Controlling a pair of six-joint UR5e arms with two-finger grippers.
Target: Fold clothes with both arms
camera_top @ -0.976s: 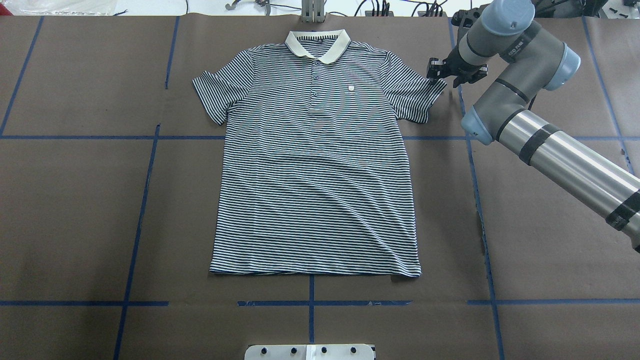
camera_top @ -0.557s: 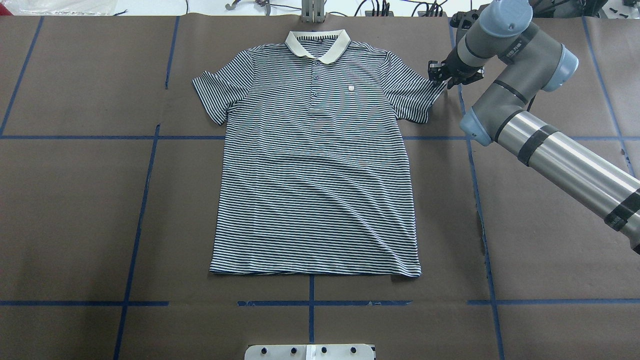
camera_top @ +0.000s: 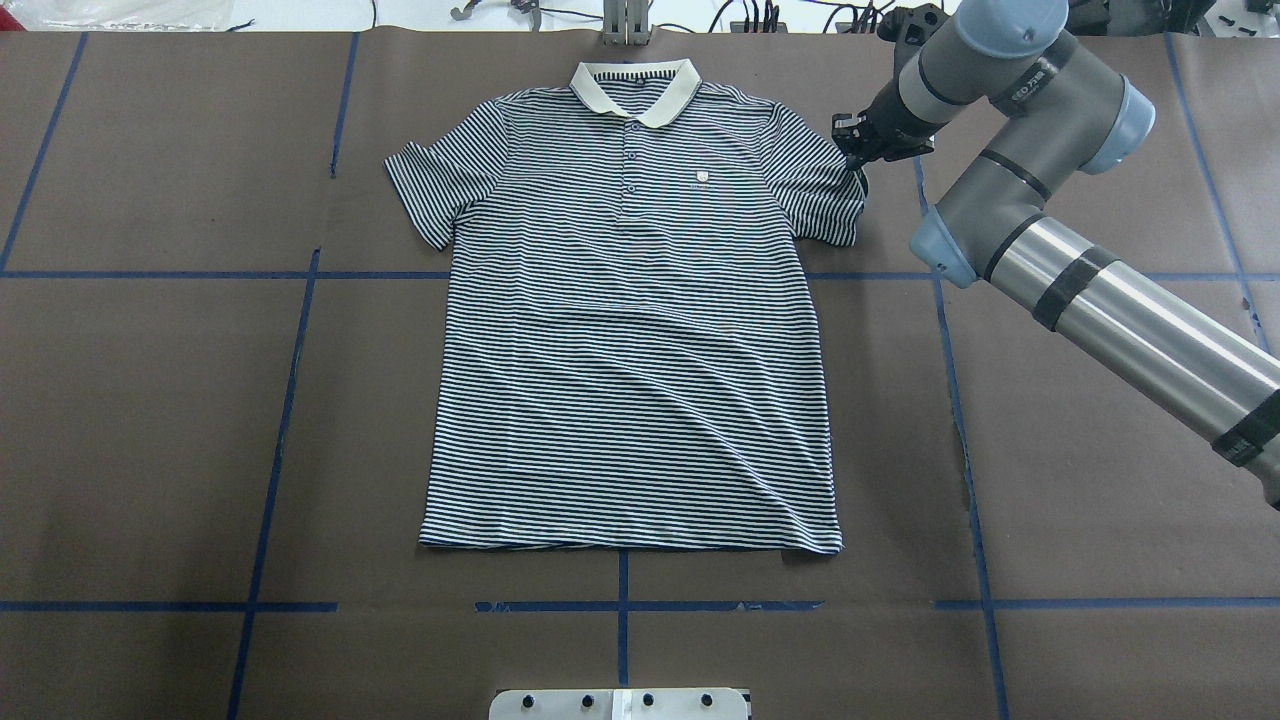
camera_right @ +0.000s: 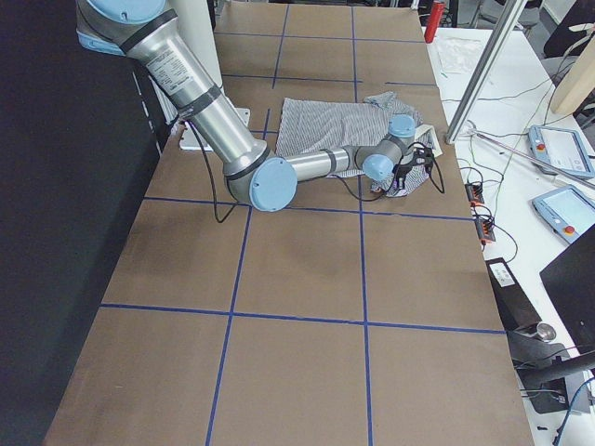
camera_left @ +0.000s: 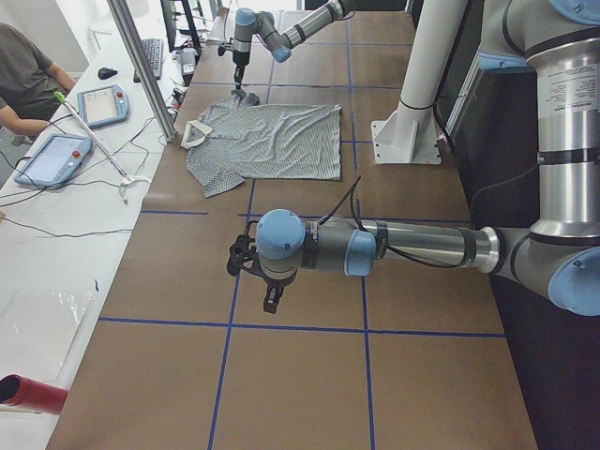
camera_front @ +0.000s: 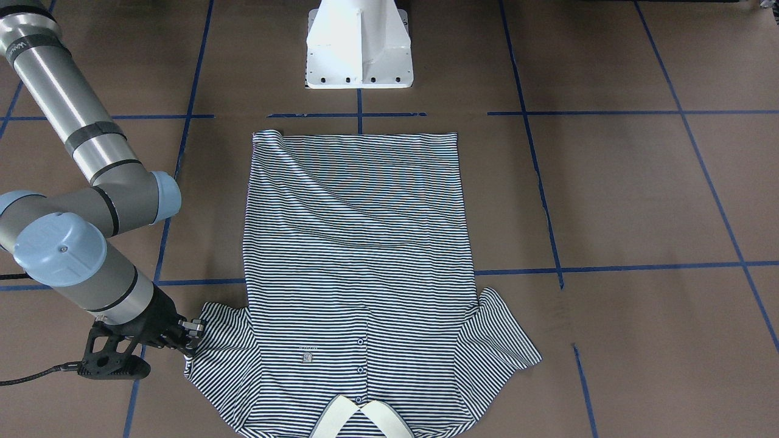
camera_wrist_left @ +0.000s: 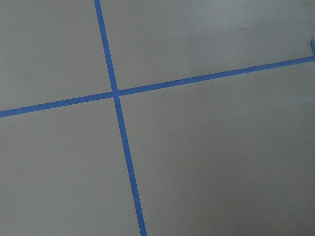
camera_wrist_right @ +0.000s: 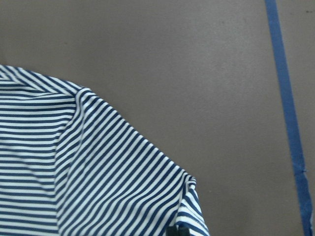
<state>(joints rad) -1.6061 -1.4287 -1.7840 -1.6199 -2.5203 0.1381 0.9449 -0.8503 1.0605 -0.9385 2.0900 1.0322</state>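
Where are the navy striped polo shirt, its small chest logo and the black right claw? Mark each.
navy striped polo shirt [camera_top: 630,380]: overhead view, torso middle.
small chest logo [camera_top: 701,178]: overhead view, badge centre.
black right claw [camera_top: 856,165]: overhead view, between fingertips.

Cannot judge the jaw gap of the left arm's black two-finger gripper [camera_left: 238,258] from the side view. See only a black sliver of the right arm's black gripper [camera_wrist_right: 177,231] at the wrist view's lower edge, jaws cut off. Cannot read the tiny chest logo [camera_top: 702,178] on the navy-and-white striped polo shirt [camera_top: 630,400].
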